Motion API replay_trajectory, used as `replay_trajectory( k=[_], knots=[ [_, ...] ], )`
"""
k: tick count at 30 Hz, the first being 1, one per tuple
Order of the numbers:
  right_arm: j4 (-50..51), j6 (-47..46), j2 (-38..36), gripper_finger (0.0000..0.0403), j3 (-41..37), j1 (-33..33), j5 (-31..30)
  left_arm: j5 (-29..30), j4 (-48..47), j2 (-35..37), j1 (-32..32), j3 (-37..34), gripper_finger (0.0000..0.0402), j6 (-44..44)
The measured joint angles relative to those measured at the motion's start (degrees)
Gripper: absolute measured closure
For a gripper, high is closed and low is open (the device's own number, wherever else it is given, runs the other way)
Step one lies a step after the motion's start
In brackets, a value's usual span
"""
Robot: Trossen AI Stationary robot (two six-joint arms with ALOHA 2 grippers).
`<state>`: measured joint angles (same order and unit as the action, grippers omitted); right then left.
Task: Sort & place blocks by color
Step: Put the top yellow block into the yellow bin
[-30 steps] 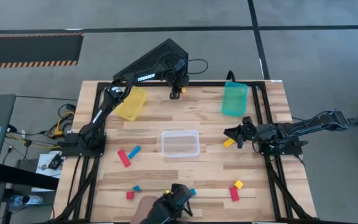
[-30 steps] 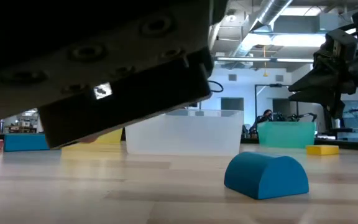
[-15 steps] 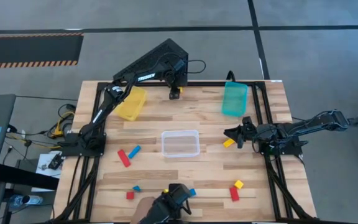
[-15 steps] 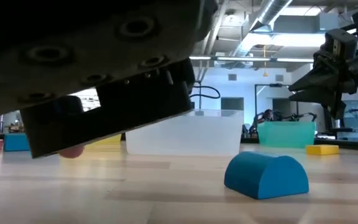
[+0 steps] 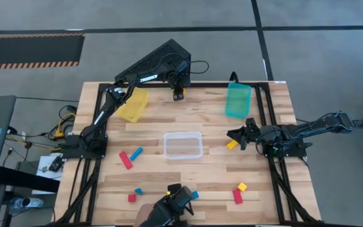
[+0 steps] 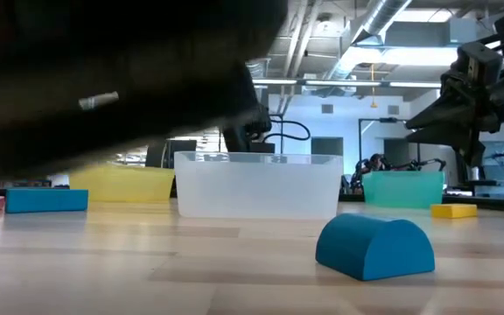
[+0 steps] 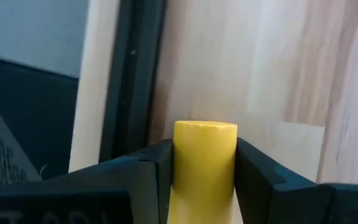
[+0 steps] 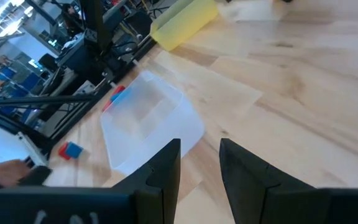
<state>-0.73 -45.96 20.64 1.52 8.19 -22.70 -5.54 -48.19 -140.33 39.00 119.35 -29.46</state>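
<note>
My left gripper (image 5: 178, 95) hangs over the middle of the table's far edge, shut on a yellow block (image 7: 205, 158). My right gripper (image 5: 237, 135) is open, low over the table's right half, just beside a yellow block (image 5: 232, 144) that lies flat on the wood; the right wrist view shows nothing between its fingers (image 8: 201, 168). Other blocks lie flat: a red bar (image 5: 126, 159) and a blue bar (image 5: 136, 152) on the left, small blue (image 5: 138, 190) and red (image 5: 132, 198) pieces near the front, a yellow (image 5: 241, 186) and a red (image 5: 237, 197) piece at front right, and a blue half-round (image 6: 374, 247). My left gripper pinches the yellow block between its two fingers (image 7: 157, 171), one on each of its opposite sides. The fingers come from above, pointing down at the table. The block's rounded free end (image 7: 205, 129) sticks out past the fingertips, with the wood and the black frame beyond it.
A clear bin (image 5: 183, 145) stands mid-table, a yellow bin (image 5: 133, 104) at far left and a teal bin (image 5: 237, 100) at far right. At the near edge a person's hand (image 5: 151, 215) holds a dark object (image 5: 175, 200), which blocks much of the low view (image 6: 103, 79).
Both arms have stayed almost still. The dark object in the person's hand at the near edge has shifted up and aside in the low view, uncovering the yellow bin and the blue bar behind it.
</note>
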Motion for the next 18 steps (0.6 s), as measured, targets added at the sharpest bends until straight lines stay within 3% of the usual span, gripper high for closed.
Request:
replay_trajectory(
  k=[6, 12, 15, 18],
  knots=[
    [-1.6, 4.7, 0.0, 0.0267, -0.1, -2.2, 0.0, 2.0, -5.7, 4.5, 0.0, 0.1, 0.0301, 6.5],
    [-2.3, 7.4, 0.0, 0.0267, -0.2, -4.2, 0.0, 8.9, -11.1, 11.6, -1.5, -1.3, 0.0301, 12.6],
    [-3.9, 8.0, 0.0, 0.0267, -0.2, -5.1, 0.0, 7.1, -8.4, 18.8, -1.6, -8.9, 0.0301, 12.4],
    [-4.6, 8.6, 0.0, 0.0267, -0.2, -5.7, 0.0, 6.4, -1.2, 28.2, -0.9, -21.4, 0.0301, 14.5]
  ],
)
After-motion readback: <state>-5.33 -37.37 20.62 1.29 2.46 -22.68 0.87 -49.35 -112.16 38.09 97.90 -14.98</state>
